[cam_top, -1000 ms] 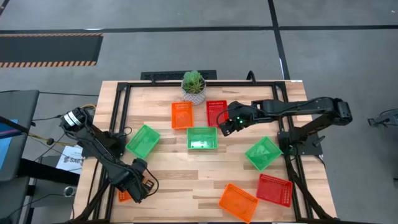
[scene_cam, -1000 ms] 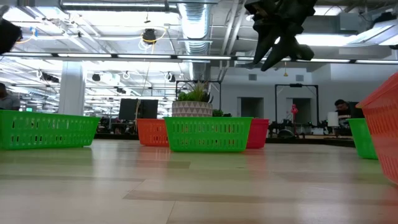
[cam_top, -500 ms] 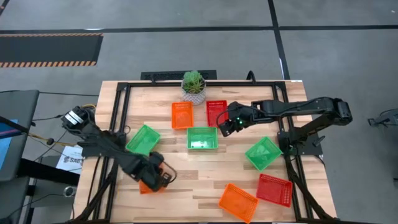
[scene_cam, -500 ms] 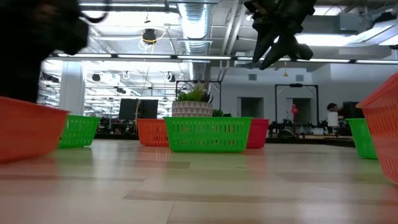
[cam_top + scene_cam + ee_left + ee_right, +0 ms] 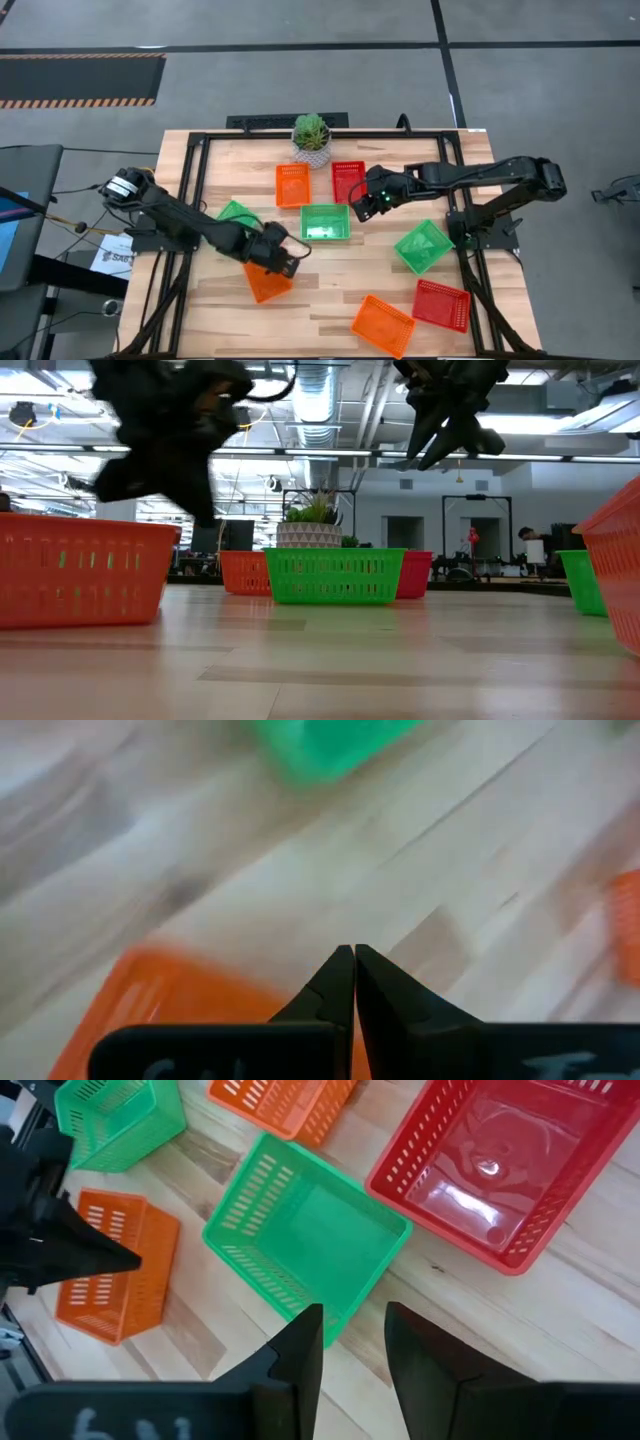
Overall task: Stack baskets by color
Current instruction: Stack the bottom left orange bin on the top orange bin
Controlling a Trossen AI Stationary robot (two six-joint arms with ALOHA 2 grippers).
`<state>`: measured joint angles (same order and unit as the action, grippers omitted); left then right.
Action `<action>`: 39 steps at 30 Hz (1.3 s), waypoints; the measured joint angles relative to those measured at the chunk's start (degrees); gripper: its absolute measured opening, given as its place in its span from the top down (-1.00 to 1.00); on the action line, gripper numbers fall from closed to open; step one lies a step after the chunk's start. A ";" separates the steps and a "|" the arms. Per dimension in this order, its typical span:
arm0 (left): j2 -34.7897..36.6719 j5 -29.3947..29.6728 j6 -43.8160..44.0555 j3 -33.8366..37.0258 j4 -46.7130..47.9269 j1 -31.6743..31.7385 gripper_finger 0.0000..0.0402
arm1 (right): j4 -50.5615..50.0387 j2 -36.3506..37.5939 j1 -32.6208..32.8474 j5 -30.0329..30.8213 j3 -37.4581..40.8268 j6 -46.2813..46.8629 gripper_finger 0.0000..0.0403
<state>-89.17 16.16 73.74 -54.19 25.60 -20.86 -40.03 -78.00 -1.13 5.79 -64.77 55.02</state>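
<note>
orange basket (image 5: pixel 266 283) gripped by clenched left tool (image 5: pixel 275 257), right tool (image 5: pixel 366 203) released above empty green basket (image 5: pixel 325 223)

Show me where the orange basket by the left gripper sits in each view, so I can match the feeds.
High view: orange basket at lower centre-left, under the left gripper.
Low view: large at far left.
Left wrist view: blurred orange at the bottom left.
Right wrist view: at the left edge.
Shared landmark: the middle green basket.
</note>
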 joint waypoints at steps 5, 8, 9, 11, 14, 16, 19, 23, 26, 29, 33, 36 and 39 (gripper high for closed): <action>0.62 -4.08 -6.56 -2.36 -3.13 2.00 1.00 | -0.04 0.00 0.72 0.02 0.00 0.07 0.36; 1.35 -4.92 -6.70 -7.07 7.17 0.98 1.00 | -0.06 0.00 1.10 0.12 0.00 0.07 0.36; 1.36 -4.72 -6.61 -8.43 11.58 0.54 1.00 | -0.02 0.00 1.14 0.16 0.00 0.07 0.36; 1.36 -4.23 -4.83 -10.11 18.30 -0.34 1.00 | -0.06 0.00 1.14 0.16 0.01 0.04 0.36; 1.11 -3.48 -0.56 -10.08 22.96 -1.61 1.00 | -0.03 0.00 1.12 0.23 0.02 0.00 0.37; 1.01 -3.11 1.97 -9.40 23.92 -2.41 1.00 | -0.02 0.00 1.12 0.34 0.00 0.00 0.37; 0.26 -2.20 5.27 -7.76 23.99 -3.25 1.00 | -0.03 0.00 1.12 0.36 0.00 0.01 0.36; -2.01 -2.68 6.42 -5.42 22.25 -3.95 1.00 | -0.04 0.00 1.12 0.36 0.00 0.02 0.37; -4.56 -3.31 5.34 -4.96 21.52 -4.11 1.00 | 0.00 0.02 1.12 0.36 0.00 0.34 0.37; -6.72 -3.30 4.38 -5.05 18.27 -3.96 1.00 | -0.09 0.02 1.12 0.36 0.00 0.46 0.37; -10.23 -4.53 1.69 -5.05 11.17 -3.25 1.00 | -0.02 0.02 1.12 0.34 0.00 0.48 0.37; -12.76 -7.10 -1.09 -5.03 3.73 -2.19 1.00 | -0.01 0.00 1.12 0.34 0.00 0.62 0.37; -14.03 -9.28 -4.21 -5.28 -3.78 -0.81 1.00 | 0.01 0.02 1.35 0.28 0.00 0.86 0.37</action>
<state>-103.20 6.88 69.54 -59.47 21.83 -21.67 -40.02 -77.97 0.22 6.07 -64.77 55.88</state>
